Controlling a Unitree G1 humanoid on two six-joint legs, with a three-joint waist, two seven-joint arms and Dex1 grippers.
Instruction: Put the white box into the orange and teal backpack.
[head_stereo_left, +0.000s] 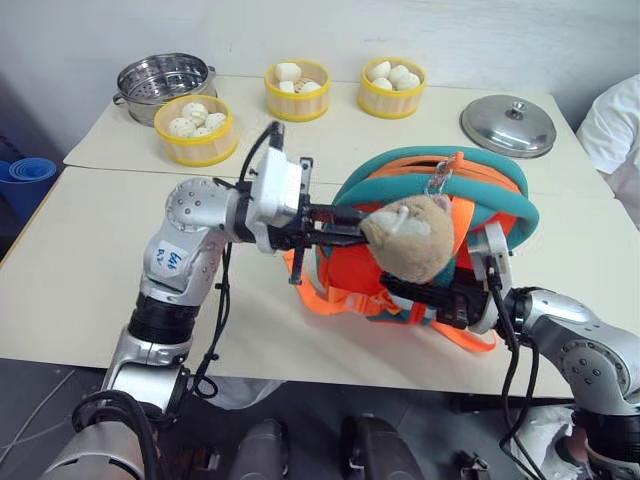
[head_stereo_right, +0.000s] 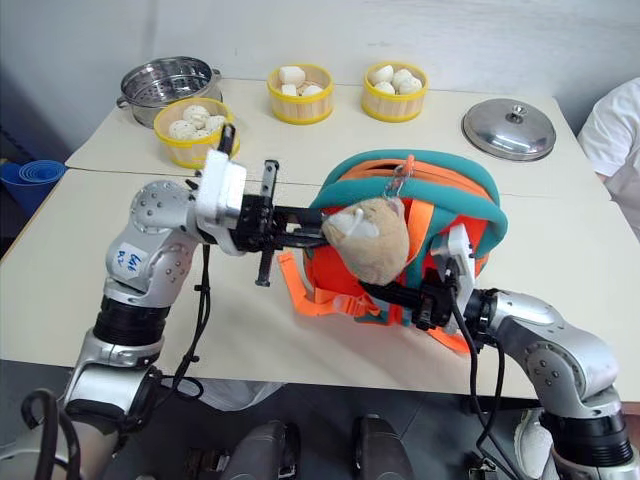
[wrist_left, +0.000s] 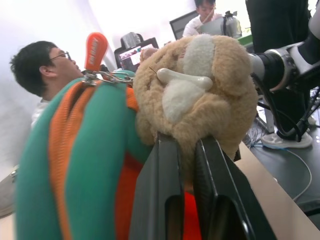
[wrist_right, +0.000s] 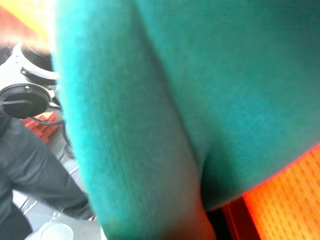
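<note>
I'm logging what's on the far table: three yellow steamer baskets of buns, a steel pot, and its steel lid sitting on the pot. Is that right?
Not quite. In the left eye view the steel lid lies by itself on the table, at the far right, well apart from the open steel pot at the far left. The three yellow steamer baskets of buns are as you say.

- Two pale tables (head_stereo_left: 90, 260) were set edge to edge before a plain white wall (head_stereo_left: 330, 25).
- A dark grey floor (head_stereo_left: 30, 390) was seen beneath.
- Stacked blue buckets (head_stereo_left: 25, 180) were placed by the wall.
</note>
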